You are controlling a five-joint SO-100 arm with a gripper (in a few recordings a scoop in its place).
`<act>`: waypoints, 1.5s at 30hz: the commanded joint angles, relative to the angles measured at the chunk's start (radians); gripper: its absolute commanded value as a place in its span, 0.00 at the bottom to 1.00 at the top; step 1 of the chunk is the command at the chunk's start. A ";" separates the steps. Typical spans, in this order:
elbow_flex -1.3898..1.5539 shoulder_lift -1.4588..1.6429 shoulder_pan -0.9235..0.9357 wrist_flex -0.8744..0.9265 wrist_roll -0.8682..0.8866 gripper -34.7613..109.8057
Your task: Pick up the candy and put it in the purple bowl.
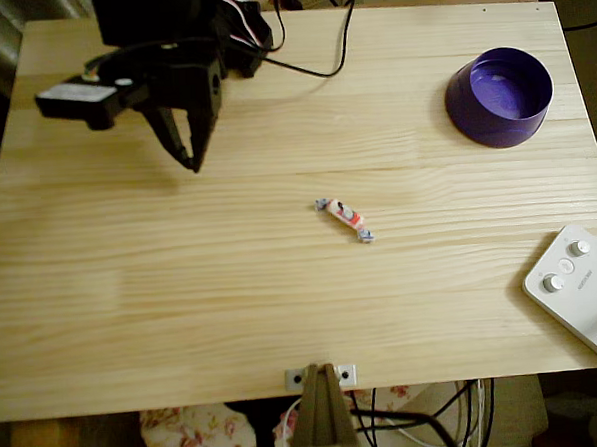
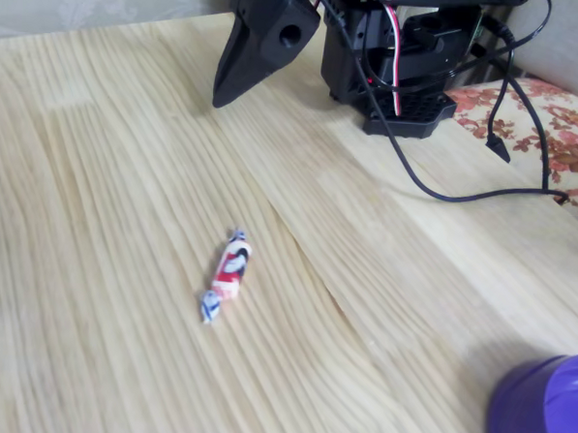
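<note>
Lying mid-table [image 1: 133, 322], candy [image 1: 344, 219] is seen apart from gripper [image 1: 190, 159], whose fingers are pressed closed on nothing, bowl [image 1: 499, 97] cut off in fixed view, grey lettering on white device [image 1: 582, 289] unreadable.

- This looks like a room in a home, not a lab or a shop.
- The robot stands on a plain light wooden table [image 1: 282, 284], like one you might eat or draw at.
- Beside the table there is cloth with a flower pattern [image 2: 556, 124], like a sofa cover or a bedspread. More of it shows below the table's near edge in the overhead view [image 1: 204, 429].
- Behind the table is a pale wall with a soft leafy pattern [image 2: 97, 3], like wallpaper.
- Loose black cables [image 2: 446, 181] trail over the table, so someone set up the robot here as a hobby.
</note>
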 commanded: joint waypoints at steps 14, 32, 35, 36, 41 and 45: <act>-0.014 0.011 0.005 -0.017 0.011 0.23; -0.014 0.011 -0.015 -0.017 -0.011 0.23; -0.014 0.011 -0.015 -0.017 -0.011 0.23; -0.014 0.011 -0.017 -0.018 -0.012 0.23; -0.014 0.011 -0.032 -0.018 -0.028 0.23; -0.014 0.011 -0.028 -0.018 -0.023 0.23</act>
